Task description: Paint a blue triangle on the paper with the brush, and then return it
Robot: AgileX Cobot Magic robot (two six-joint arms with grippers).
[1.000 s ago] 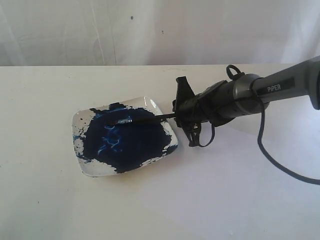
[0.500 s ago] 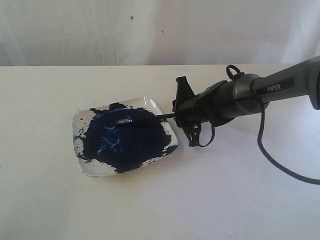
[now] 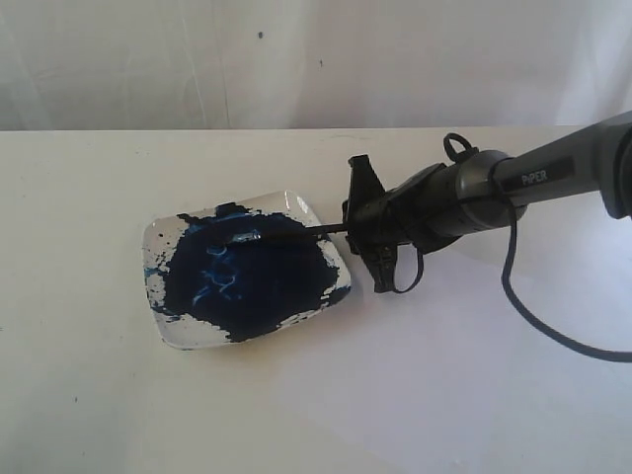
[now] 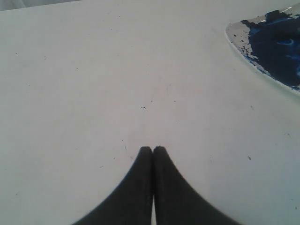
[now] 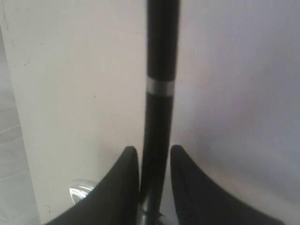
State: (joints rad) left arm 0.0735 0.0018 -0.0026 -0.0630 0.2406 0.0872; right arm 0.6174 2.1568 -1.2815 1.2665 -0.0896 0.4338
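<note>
A thin black brush (image 3: 296, 234) lies slanted over a clear glass dish (image 3: 308, 209) full of dark navy paint, its tip resting in the paint. My right gripper (image 3: 348, 228) is at the dish's right rim, shut on the brush handle. In the right wrist view the brush (image 5: 159, 56), with its pale band, runs out from between the fingers of the right gripper (image 5: 154, 149). The left gripper (image 4: 153, 149) is shut and empty over bare table, with the dish (image 4: 236, 41) off to one side. The paper (image 3: 464, 395) is a faintly paler area at the front right. No blue triangle shows.
The right arm's black cable (image 3: 533, 316) loops down onto the table to the right of the dish. A white cloth backdrop (image 3: 296, 59) closes off the table's far edge. Paint splashes mark the dish rim.
The right arm's rear section has sunk and shifted slightly to the left. The brush and dish stay where they were.
</note>
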